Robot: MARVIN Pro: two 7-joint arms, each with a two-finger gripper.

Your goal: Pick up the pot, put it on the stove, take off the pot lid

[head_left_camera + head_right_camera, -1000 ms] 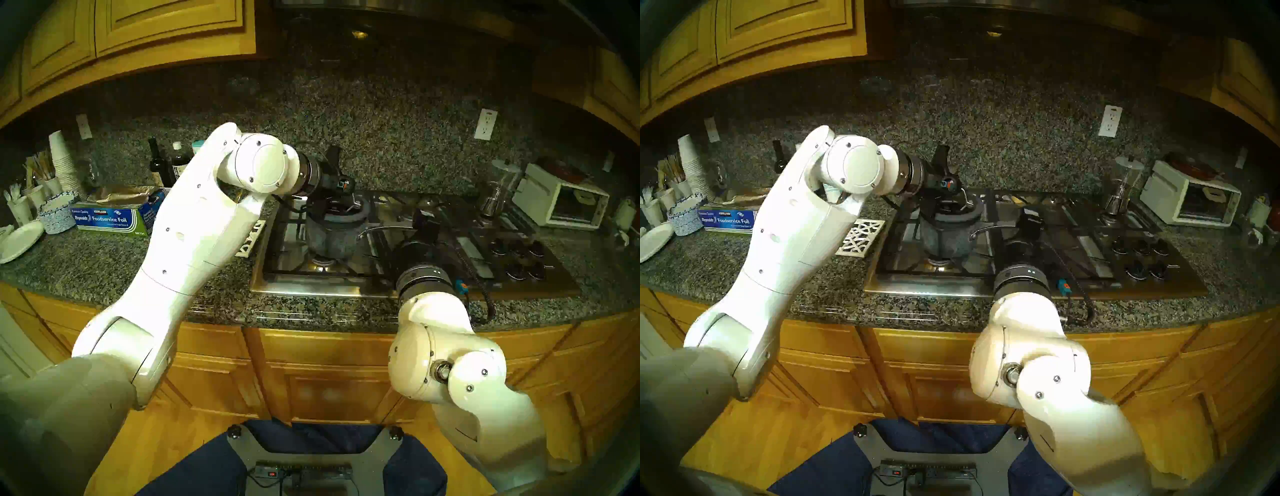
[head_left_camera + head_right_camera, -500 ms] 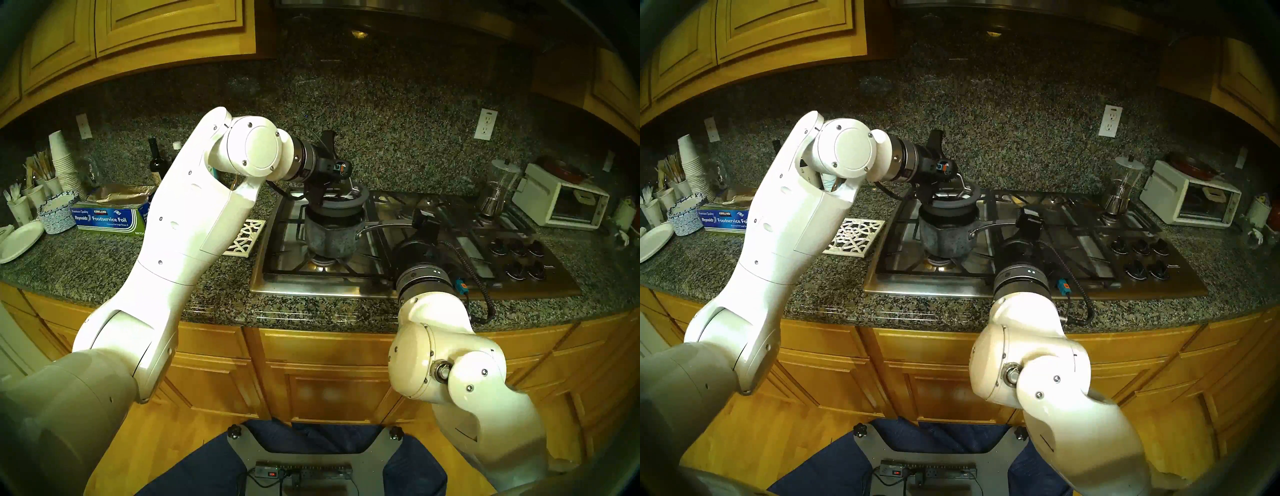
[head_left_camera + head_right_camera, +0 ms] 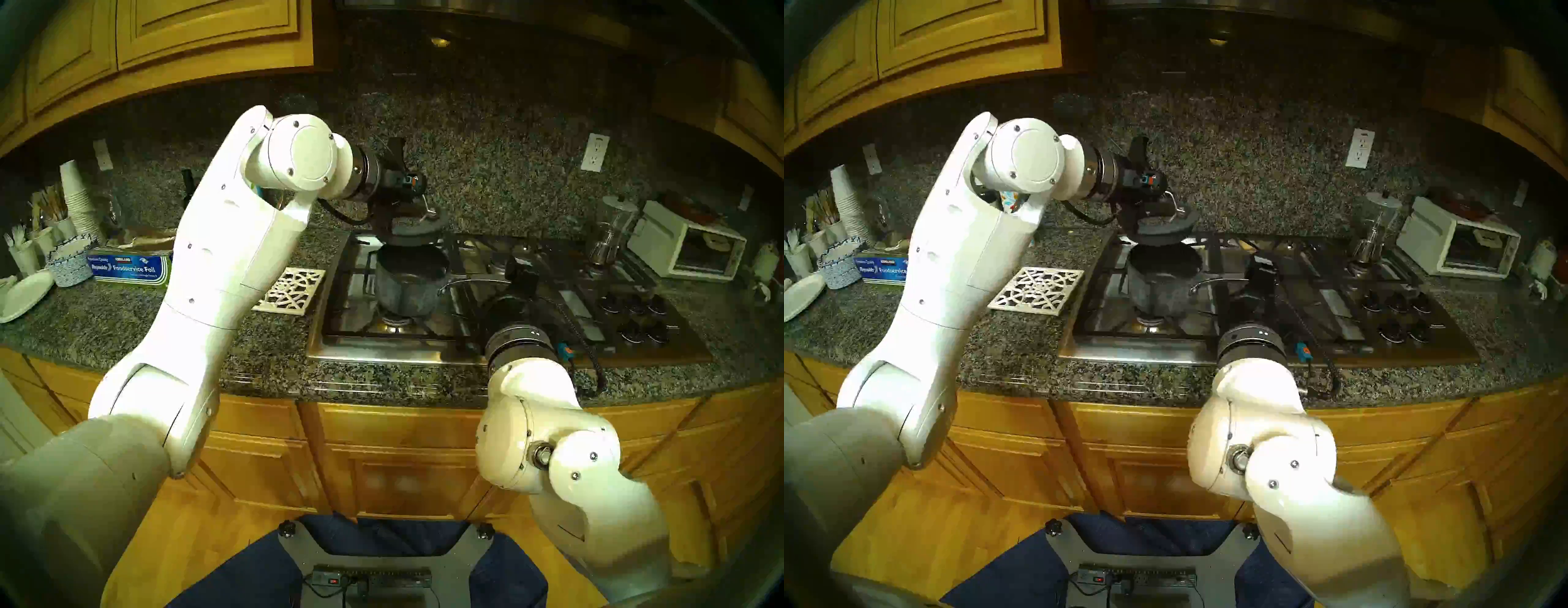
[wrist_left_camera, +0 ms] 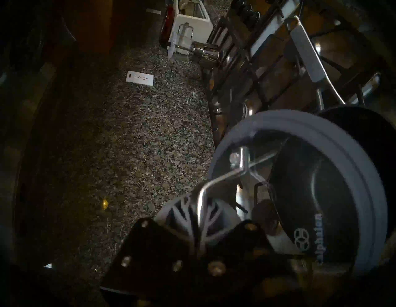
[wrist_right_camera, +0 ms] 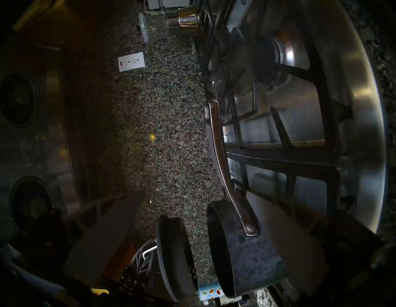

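Head stereo left shows the left gripper (image 3: 420, 212) pinching the pot lid (image 3: 418, 231) by its loop, clear above the pot (image 3: 409, 282) on the stove (image 3: 509, 339); lid removal is underway, likely needing a set-down spot, while the right gripper (image 3: 519, 267) hangs spread.

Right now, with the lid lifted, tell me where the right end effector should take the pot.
Grip the long silver handle of the pot at mid-length, coming from the robot's right. It juts roughly level toward the open right end effector and is slim enough to close across. The round body looks too wide, and the pot lid, held by the left end effector, hangs just above the mouth.
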